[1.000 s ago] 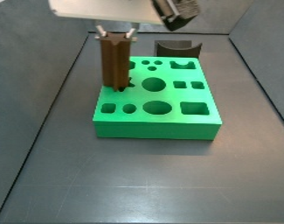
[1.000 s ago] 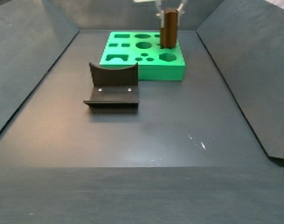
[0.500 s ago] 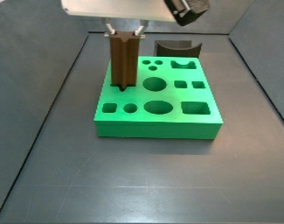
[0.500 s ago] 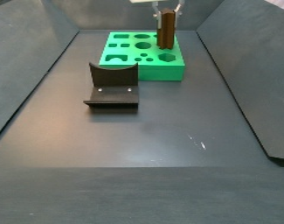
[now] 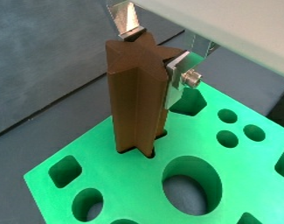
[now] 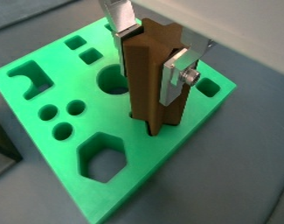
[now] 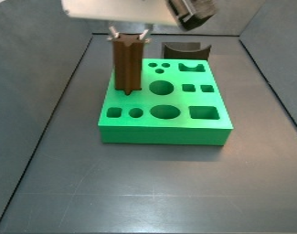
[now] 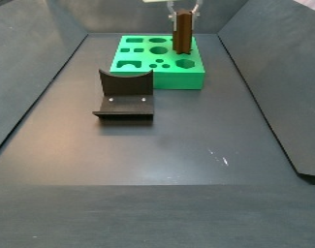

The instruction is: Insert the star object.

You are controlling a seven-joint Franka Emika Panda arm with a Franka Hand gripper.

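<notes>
The star object (image 5: 138, 96) is a tall brown ridged prism. It stands upright, held near its top between the silver fingers (image 5: 176, 72) of my gripper (image 5: 152, 48), which is shut on it. It shows the same way in the other wrist view: star object (image 6: 150, 83), gripper (image 6: 150, 48). Its lower end meets the top of the green block (image 6: 132, 153) at a hole near one edge. I cannot tell how deep it sits. Both side views show the star object (image 7: 127, 66) (image 8: 182, 32) over the green block (image 7: 163, 133) (image 8: 186, 79), under the gripper (image 7: 127, 37) (image 8: 183, 12).
The green block (image 5: 121, 185) has several other holes: round, square, hexagonal and arch-shaped. The dark fixture (image 8: 125, 92) stands on the floor beside the block, and also shows behind it (image 7: 187, 47). Sloping grey walls enclose the dark floor (image 8: 160, 165).
Since 1 s ago the gripper and star object have shifted slightly sideways over the block. Since 0.5 s ago they have barely moved.
</notes>
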